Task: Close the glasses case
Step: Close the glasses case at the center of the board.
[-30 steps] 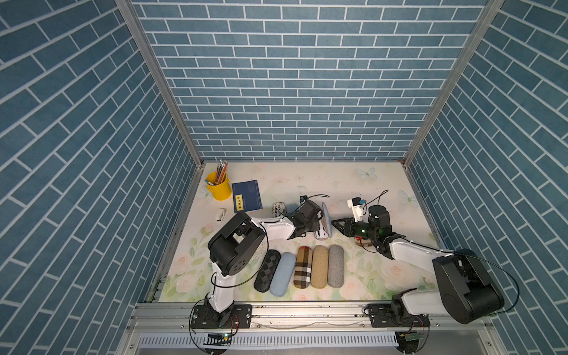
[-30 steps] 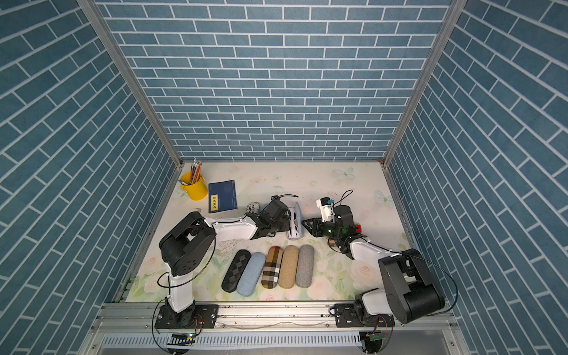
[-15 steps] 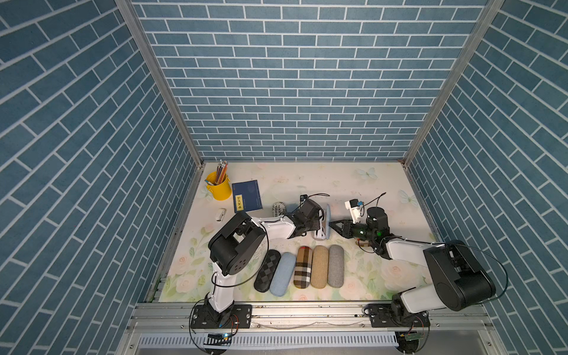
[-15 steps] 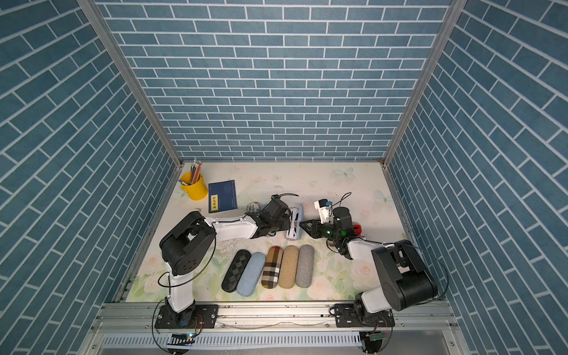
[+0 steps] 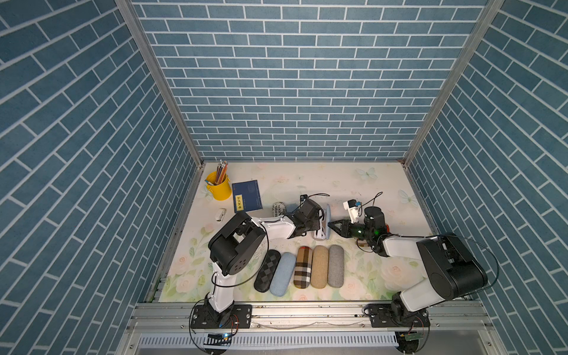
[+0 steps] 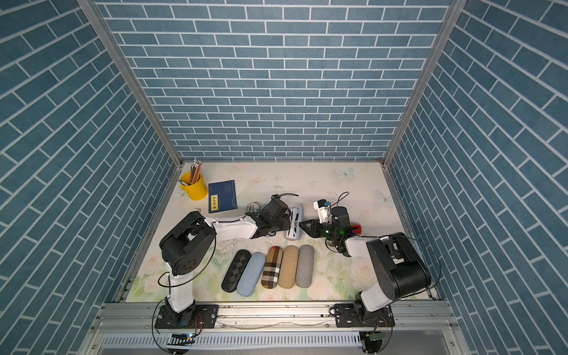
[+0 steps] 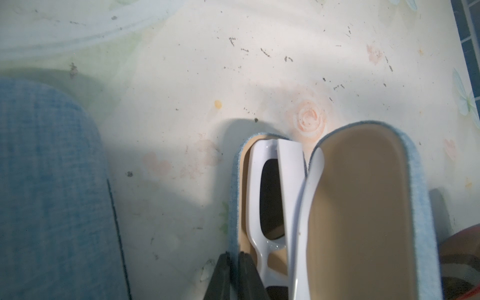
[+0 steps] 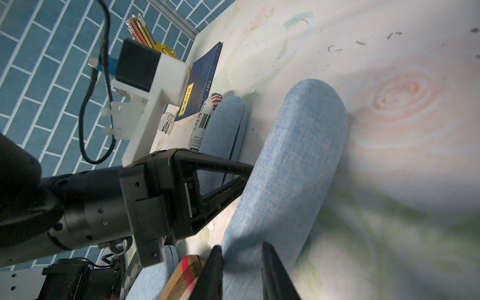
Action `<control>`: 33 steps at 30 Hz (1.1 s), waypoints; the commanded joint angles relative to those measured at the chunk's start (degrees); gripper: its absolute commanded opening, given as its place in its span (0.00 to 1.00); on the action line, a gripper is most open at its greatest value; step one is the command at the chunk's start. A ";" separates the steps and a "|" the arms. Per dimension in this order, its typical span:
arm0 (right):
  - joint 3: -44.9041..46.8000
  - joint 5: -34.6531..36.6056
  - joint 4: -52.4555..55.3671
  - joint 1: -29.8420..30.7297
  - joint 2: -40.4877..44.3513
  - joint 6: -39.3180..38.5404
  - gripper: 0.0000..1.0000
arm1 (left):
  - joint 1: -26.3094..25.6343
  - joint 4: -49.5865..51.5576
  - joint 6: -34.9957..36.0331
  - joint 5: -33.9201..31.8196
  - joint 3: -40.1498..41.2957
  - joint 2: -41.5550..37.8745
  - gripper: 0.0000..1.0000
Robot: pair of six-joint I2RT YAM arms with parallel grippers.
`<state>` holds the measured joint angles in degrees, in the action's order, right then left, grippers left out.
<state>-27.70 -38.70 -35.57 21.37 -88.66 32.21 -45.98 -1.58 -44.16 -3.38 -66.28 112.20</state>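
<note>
One pale blue cloth glasses case (image 5: pixel 327 216) stands open on the middle of the worktop (image 5: pixel 307 181), with white sunglasses (image 7: pixel 253 194) in its tan lining. Your left fingers (image 7: pixel 219 275) clamp its rim, and your right fingers (image 8: pixel 274 275), slightly apart, are at its lid.

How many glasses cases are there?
7. Front row, closed: black case, light-blue case, plaid case, tan case, grey case. Open blue case behind them. Second closed blue case beneath the left arm; more may be hidden.
</note>
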 commanded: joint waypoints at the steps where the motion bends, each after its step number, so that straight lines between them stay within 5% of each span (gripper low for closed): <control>1: -1.74 0.76 -0.97 0.65 -1.51 1.10 0.26 | 0.36 -0.63 0.48 0.30 0.23 -0.06 0.11; 33: -7.06 6.85 5.08 6.03 -9.36 -1.60 0.24 | 0.34 -3.76 0.91 1.27 1.37 -0.32 0.06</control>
<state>-34.17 -35.09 -36.60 26.04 -95.48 32.71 -44.97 -1.58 -43.92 -4.36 -65.14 112.25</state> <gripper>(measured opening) 0.242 0.064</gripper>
